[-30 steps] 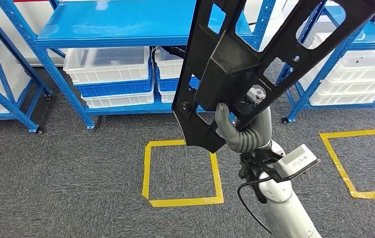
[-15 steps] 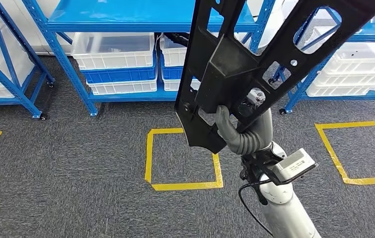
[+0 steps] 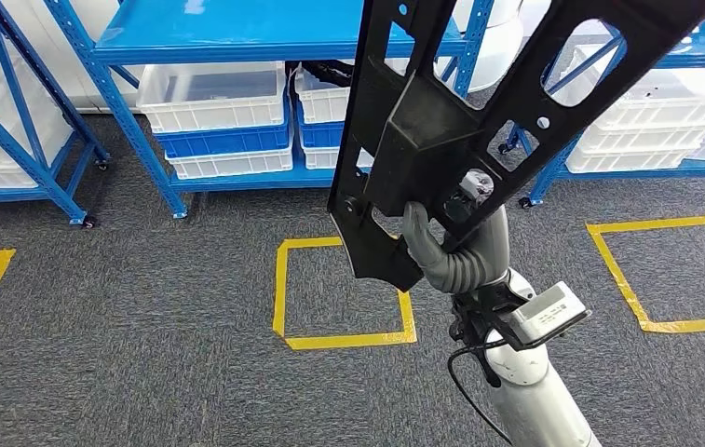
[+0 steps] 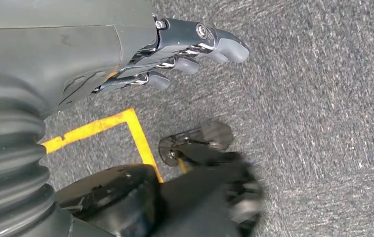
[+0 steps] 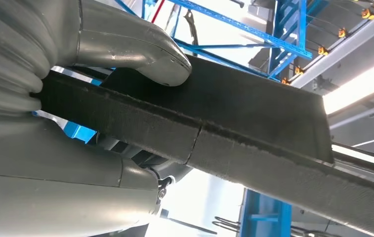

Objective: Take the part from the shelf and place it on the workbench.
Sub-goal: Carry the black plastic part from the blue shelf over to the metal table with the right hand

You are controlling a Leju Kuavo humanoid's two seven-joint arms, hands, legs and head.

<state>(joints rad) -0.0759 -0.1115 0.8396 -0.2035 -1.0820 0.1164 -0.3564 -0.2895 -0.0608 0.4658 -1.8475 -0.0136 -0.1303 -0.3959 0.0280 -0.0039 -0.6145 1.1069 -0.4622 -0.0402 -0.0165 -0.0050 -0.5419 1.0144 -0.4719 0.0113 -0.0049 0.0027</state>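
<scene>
I hold a large black plastic part (image 3: 441, 121), a flat frame with long cut-outs, raised in front of me. My right hand (image 3: 451, 251) grips it near its lower end, the thumb on one face and the fingers behind. In the right wrist view the thumb lies on the part (image 5: 254, 123), with the right hand (image 5: 101, 113) wrapped around its edge. My left hand (image 4: 125, 54) hangs over the grey carpet, its fingers stretched out and holding nothing. The blue shelf (image 3: 237, 37) stands behind the part.
White and blue bins (image 3: 213, 93) fill the lower level of the shelf. A second blue rack with white bins (image 3: 665, 102) stands at the right. Yellow tape squares (image 3: 344, 340) (image 3: 665, 321) mark the grey carpet in front of me.
The whole picture has shifted a little, so the camera has moved relative to the shelves. My right hand keeps the same grip on the black part.
</scene>
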